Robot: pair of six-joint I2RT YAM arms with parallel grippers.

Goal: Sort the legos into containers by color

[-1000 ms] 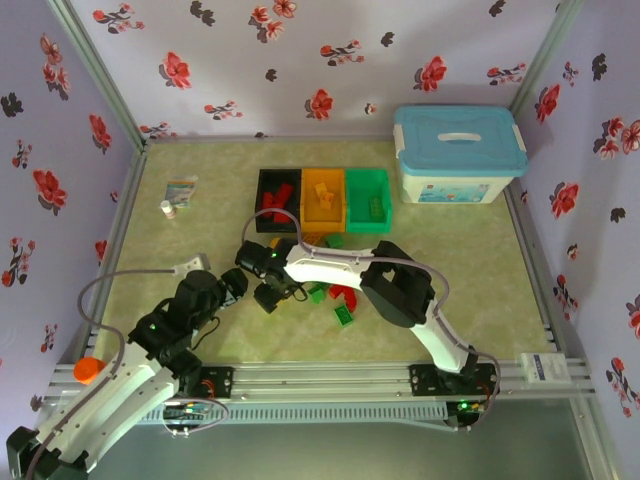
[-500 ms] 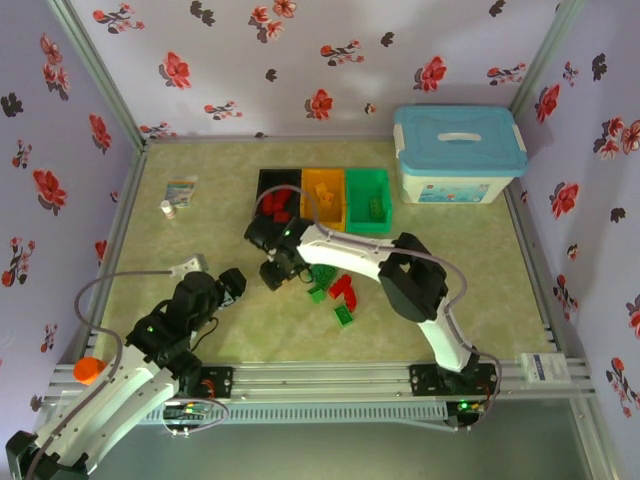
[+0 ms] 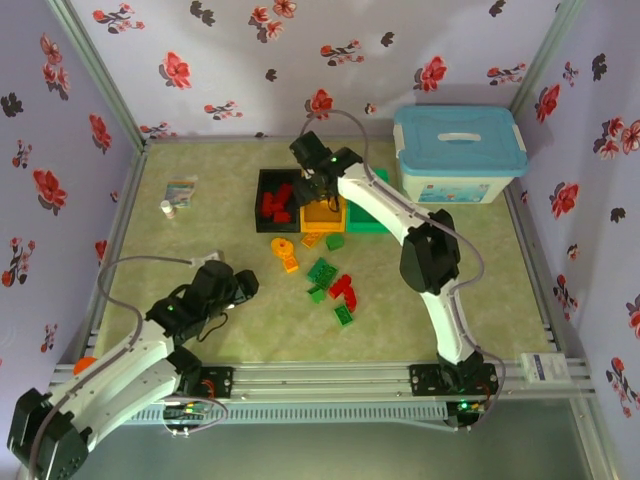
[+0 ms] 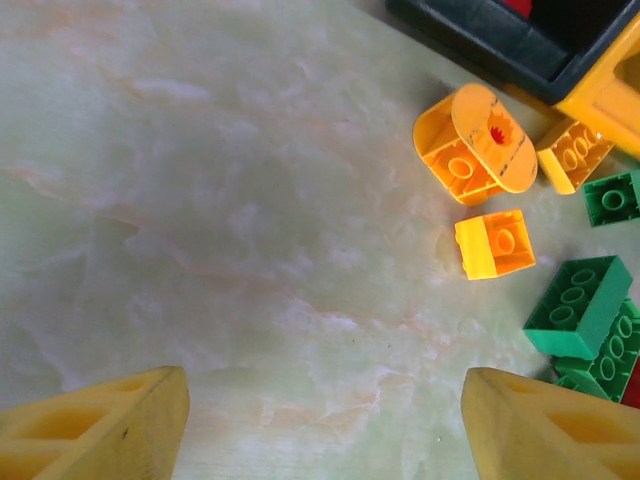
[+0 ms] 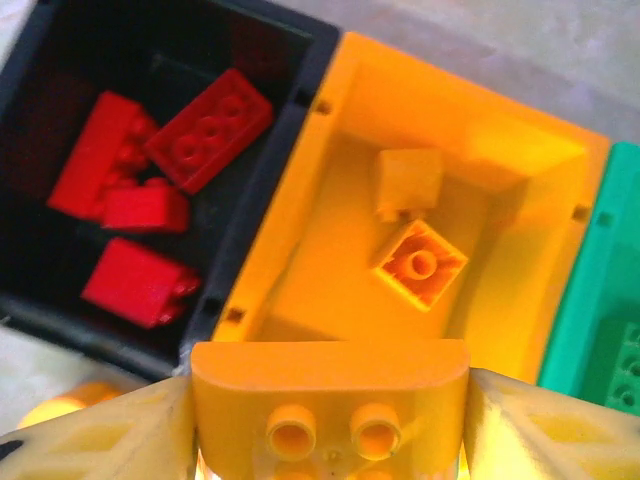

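Table [image 3: 214, 334] pale green, marbled with cream and peach veins; walls [image 3: 200, 60] lilac, strewn with red and black flowers; black bin [image 5: 30, 60] holds red bricks [image 5: 205, 130]; orange bin [image 5: 330, 290] holds orange-yellow bricks [image 5: 420, 262]; third bin [image 5: 590, 290] green; gripped brick [image 5: 330, 390] in the right hand [image 5: 325, 430] orange-yellow, like that hand's fingers [image 5: 100, 435]; left hand [image 4: 325, 430] has yellow fingers too; loose yellow bricks [image 4: 495, 243], loose green bricks [image 4: 577, 305] and loose red bricks [image 3: 345, 288] lie mid-table; box [image 3: 455, 185] at the far right corner white, its lid [image 3: 458, 140] light blue; arms [image 3: 130, 365] white and black.
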